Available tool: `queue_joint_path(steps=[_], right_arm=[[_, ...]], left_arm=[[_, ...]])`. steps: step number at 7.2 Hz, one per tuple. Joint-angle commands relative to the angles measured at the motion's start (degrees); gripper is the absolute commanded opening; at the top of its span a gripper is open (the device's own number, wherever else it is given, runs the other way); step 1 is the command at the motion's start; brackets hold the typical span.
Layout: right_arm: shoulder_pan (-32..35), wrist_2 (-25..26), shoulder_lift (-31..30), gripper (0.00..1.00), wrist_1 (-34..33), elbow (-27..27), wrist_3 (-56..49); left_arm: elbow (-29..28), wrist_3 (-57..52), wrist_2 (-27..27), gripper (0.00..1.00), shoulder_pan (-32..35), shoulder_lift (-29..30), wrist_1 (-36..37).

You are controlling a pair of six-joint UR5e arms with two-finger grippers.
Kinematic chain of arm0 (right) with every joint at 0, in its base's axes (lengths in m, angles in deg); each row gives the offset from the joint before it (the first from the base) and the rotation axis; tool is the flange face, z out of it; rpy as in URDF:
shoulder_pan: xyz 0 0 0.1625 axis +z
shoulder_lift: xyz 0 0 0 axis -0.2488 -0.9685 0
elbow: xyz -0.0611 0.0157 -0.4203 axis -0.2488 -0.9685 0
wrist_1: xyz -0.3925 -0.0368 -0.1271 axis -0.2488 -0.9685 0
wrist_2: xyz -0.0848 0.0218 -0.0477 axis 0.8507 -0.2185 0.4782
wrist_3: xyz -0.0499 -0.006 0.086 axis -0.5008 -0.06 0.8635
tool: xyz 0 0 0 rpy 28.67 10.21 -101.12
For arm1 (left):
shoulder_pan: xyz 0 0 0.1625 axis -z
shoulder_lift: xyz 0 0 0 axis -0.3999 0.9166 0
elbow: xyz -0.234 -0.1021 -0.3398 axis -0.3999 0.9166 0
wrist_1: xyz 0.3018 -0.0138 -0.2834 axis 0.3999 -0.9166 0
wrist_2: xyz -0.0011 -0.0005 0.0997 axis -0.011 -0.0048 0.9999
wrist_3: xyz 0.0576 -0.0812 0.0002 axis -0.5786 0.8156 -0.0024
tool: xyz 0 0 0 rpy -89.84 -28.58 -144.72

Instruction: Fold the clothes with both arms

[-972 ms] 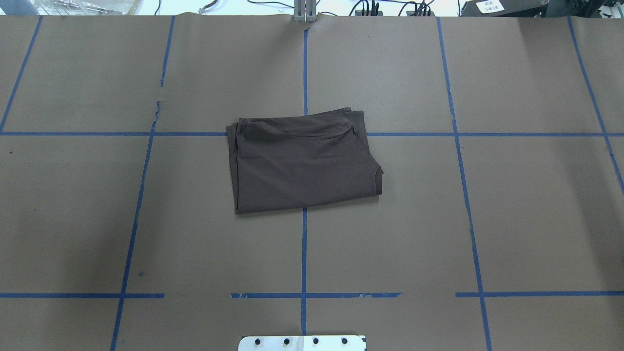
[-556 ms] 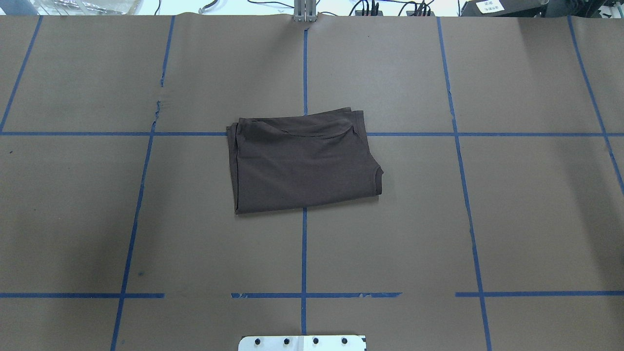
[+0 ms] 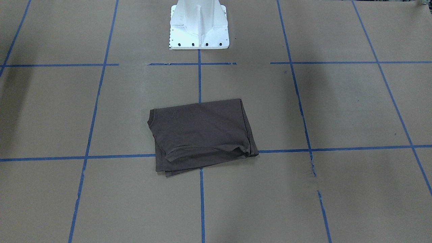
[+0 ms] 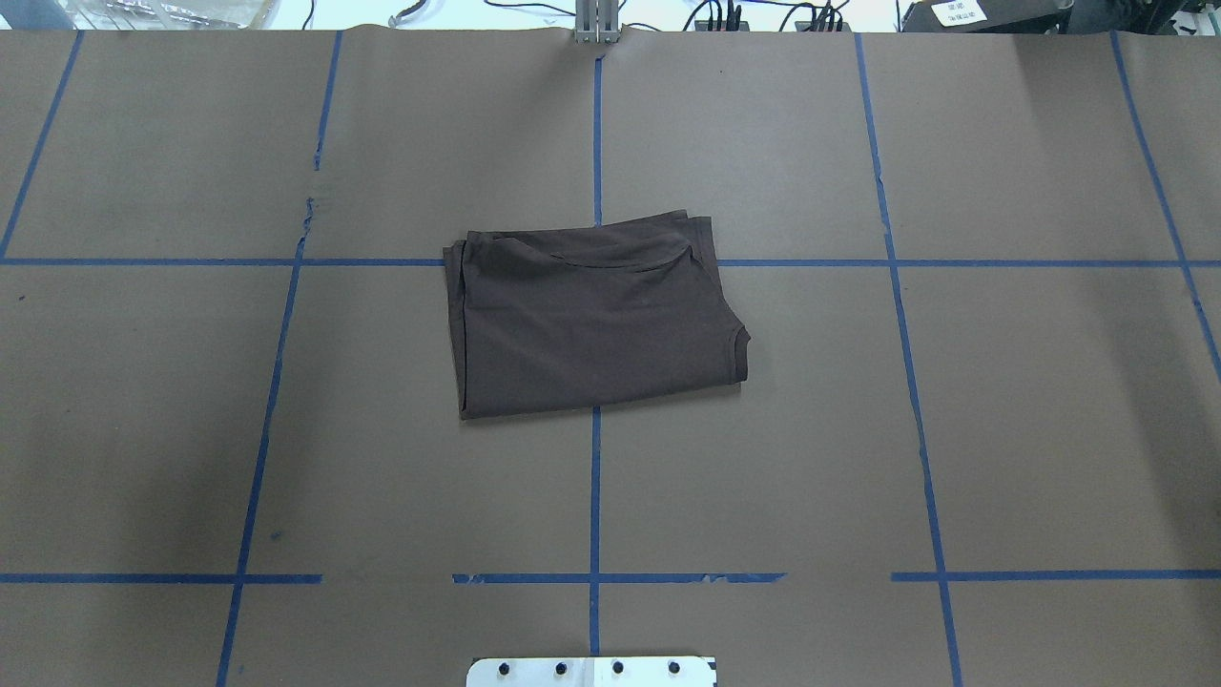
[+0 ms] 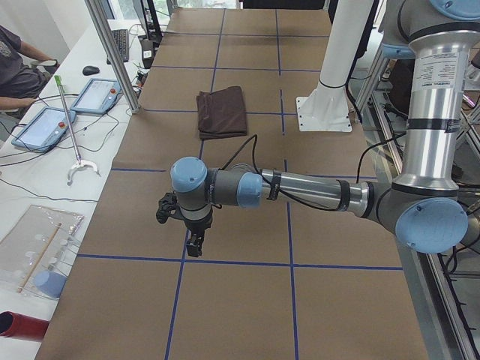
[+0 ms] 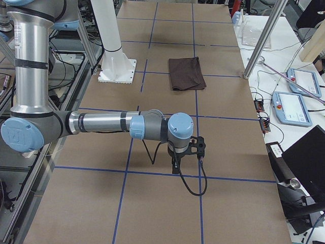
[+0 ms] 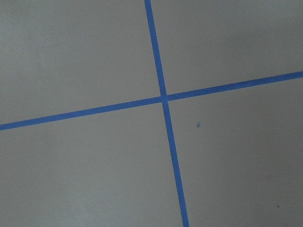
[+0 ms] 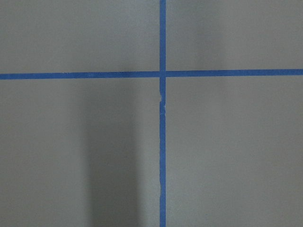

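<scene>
T-shirt [image 4: 593, 320]: folded into a compact rectangle, lying flat at the centre of the brown worktop [image 4: 1002, 429], across a crossing of blue tape lines [image 4: 595, 496]. Left gripper [image 5: 194, 242] and right gripper [image 6: 175, 164] hang over bare paper at the far left and right ends, well apart from it. Whether their jaws are wide or narrow cannot be told.

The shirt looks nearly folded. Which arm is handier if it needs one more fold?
Right, marginally. The left tool and right tool hang at opposite ends of the table, both far from the centred T-shirt. Its notched corner, which may need tidying, lies on the robot's right.
</scene>
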Motion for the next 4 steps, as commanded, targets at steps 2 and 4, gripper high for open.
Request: queue_joint_path(steps=[2, 4], right_arm=[[0.0, -0.1, 0.0, 1.00, 0.0, 0.4, 0.1], [0.0, -0.3, 0.0, 1.00, 0.0, 1.6, 0.0]], left_arm=[[0.1, 0.0, 0.0, 1.00, 0.0, 0.1, 0.0], [-0.1, 0.0, 0.0, 1.00, 0.0, 0.1, -0.1]])
